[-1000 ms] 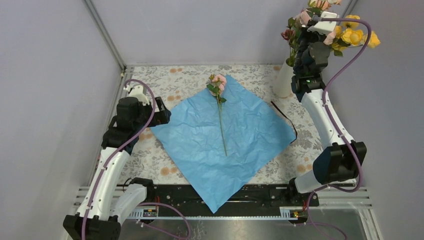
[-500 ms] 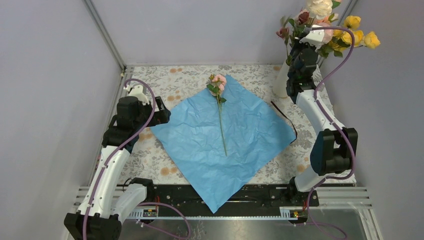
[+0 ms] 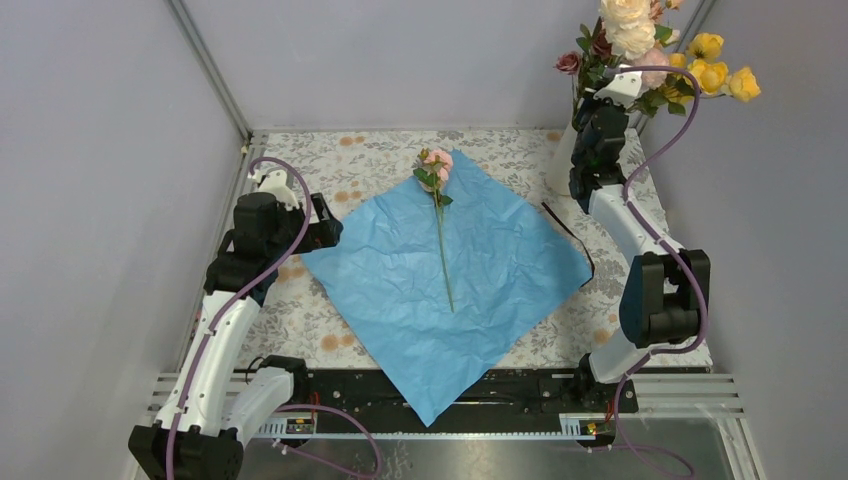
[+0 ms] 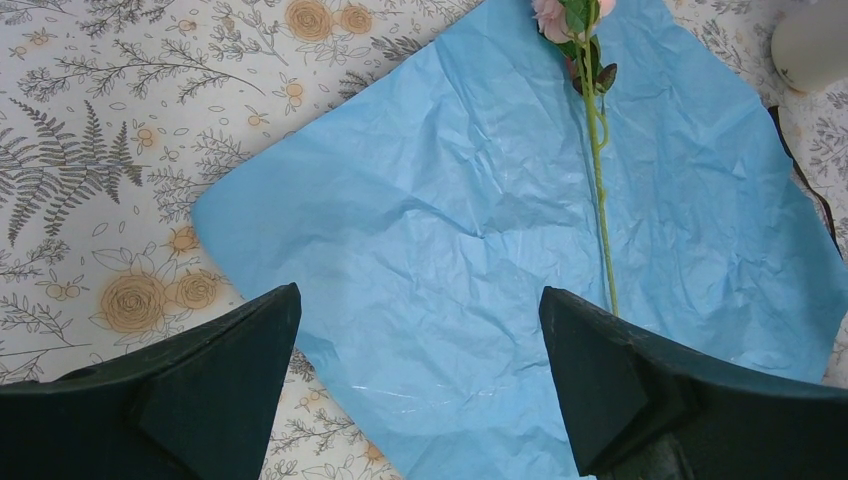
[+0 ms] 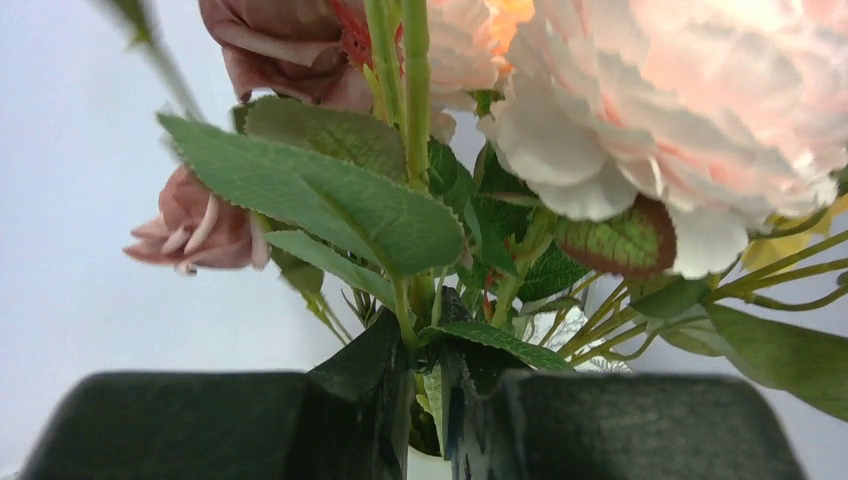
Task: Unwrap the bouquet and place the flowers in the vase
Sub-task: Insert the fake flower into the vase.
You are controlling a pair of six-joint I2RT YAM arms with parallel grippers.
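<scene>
Grey walls [image 3: 400, 60] are closing in a table under a flower-print cloth [image 3: 340, 150], and I am looking down on it from behind the two arms.

The unwrapping is looking finished. The blue paper [image 3: 480, 270] is lying flat and open in the middle of the frame, and a dark ribbon [image 3: 572, 235] is trailing loose off its right corner. Most of the flowers [image 3: 640, 40] are standing in a bunch at the upper right, over the vase [image 3: 562, 160]. The right gripper [image 5: 440, 390] is pinching their green stems just above the pale rim. One pink rose [image 3: 436, 165] is lying alone on the paper, its head toward the top of the frame and its stem running down the middle. I judge that it has yet to be picked up and put in, and that the bunch has yet to be let go.

The left gripper [image 4: 418, 295] is hanging at the paper's left corner with its fingers spread wide, holding nothing.

The right arm [image 3: 625, 215] is covering much of the vase, so I cannot tell how deep the stems are sitting or whether they are reaching the bottom. The wrist view is cutting off the vase's mouth at its lower edge, and the topmost blooms are running out of the frame.
</scene>
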